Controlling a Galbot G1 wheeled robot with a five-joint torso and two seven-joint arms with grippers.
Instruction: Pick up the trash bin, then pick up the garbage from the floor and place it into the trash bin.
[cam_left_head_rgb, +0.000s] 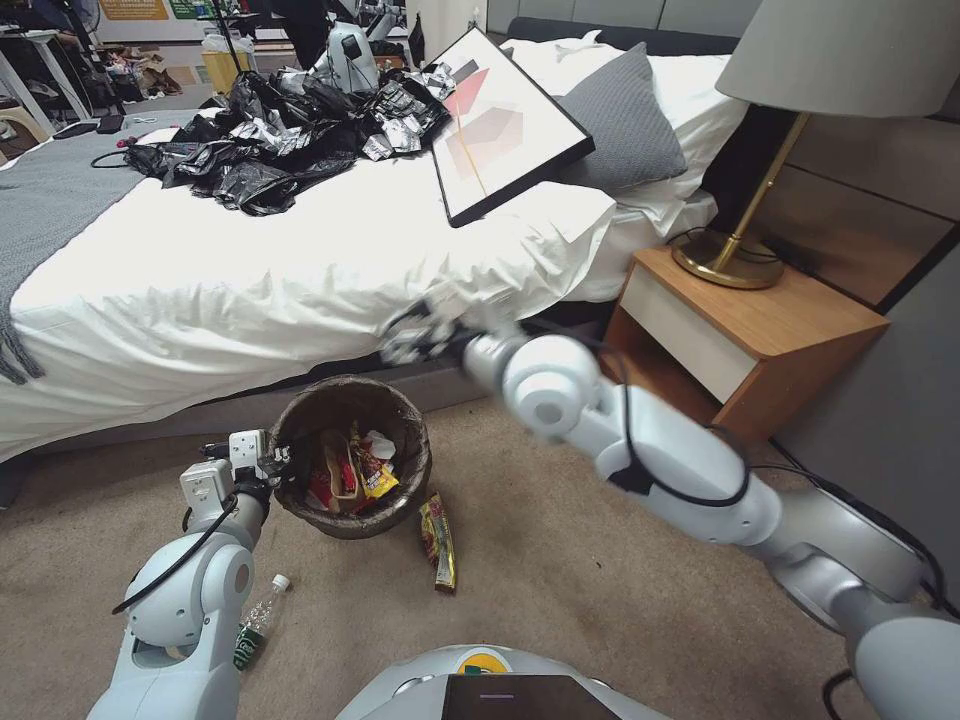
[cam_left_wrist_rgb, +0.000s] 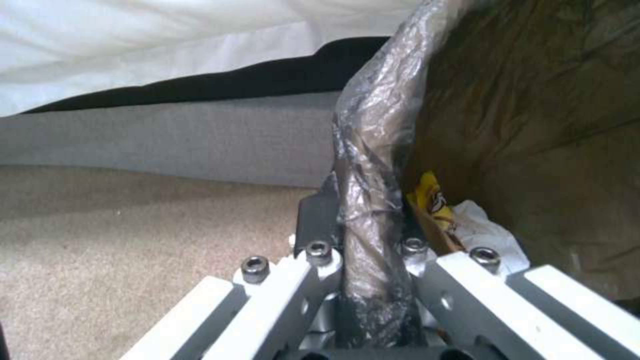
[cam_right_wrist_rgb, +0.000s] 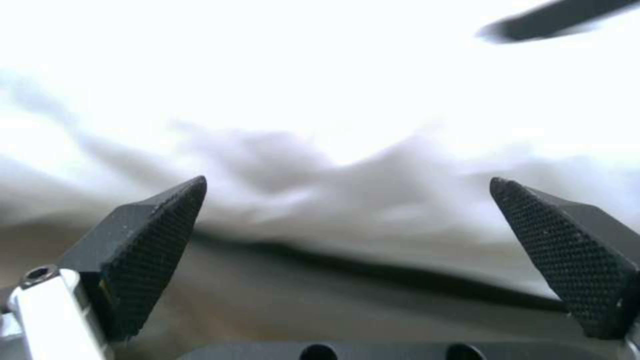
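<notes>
Low in the frame's left, the trash bin (cam_left_head_rgb: 350, 455) is clamped at its bagged rim by the left pincer (cam_left_head_rgb: 272, 462); the right pincer (cam_right_wrist_rgb: 347, 250) is held wide. Slippery liner could let it tip.

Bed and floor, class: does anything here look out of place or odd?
Yes. A framed picture lies tilted across the bed beside a heap of black plastic bags. On the carpet, a snack wrapper and a plastic bottle lie outside the trash bin, which the left gripper grips by its rim.

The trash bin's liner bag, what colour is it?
Colourless, see-through on the trash bin, clearest in the left wrist view.
</notes>
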